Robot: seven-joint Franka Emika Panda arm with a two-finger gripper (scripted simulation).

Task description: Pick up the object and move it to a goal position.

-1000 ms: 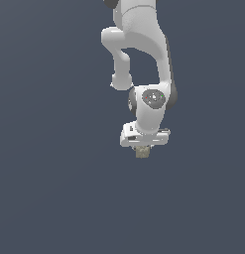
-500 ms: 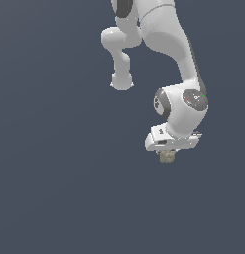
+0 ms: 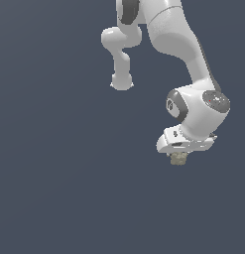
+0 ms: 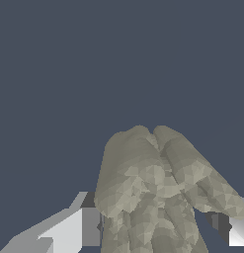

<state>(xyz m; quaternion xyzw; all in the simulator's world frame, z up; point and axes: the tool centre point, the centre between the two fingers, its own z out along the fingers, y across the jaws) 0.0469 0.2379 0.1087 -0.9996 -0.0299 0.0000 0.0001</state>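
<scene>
The object (image 3: 178,158) is a small tan-beige mottled block that sticks out just below my white gripper (image 3: 179,155) in the exterior view, right of centre. The gripper is shut on it. In the wrist view the object (image 4: 153,197) fills the lower middle, lumpy and ridged, held between one finger (image 4: 69,230) and the other finger (image 4: 234,227). The fingers themselves are mostly hidden by the hand in the exterior view. No goal marker shows in either view.
The white arm (image 3: 178,44) reaches down from the top of the exterior view, with its base and shoulder showing left of it. Everything else is a plain dark blue-grey background.
The gripper, still holding the object, has moved steadily toward the exterior view's right and slightly down. The arm has stretched out to follow.
</scene>
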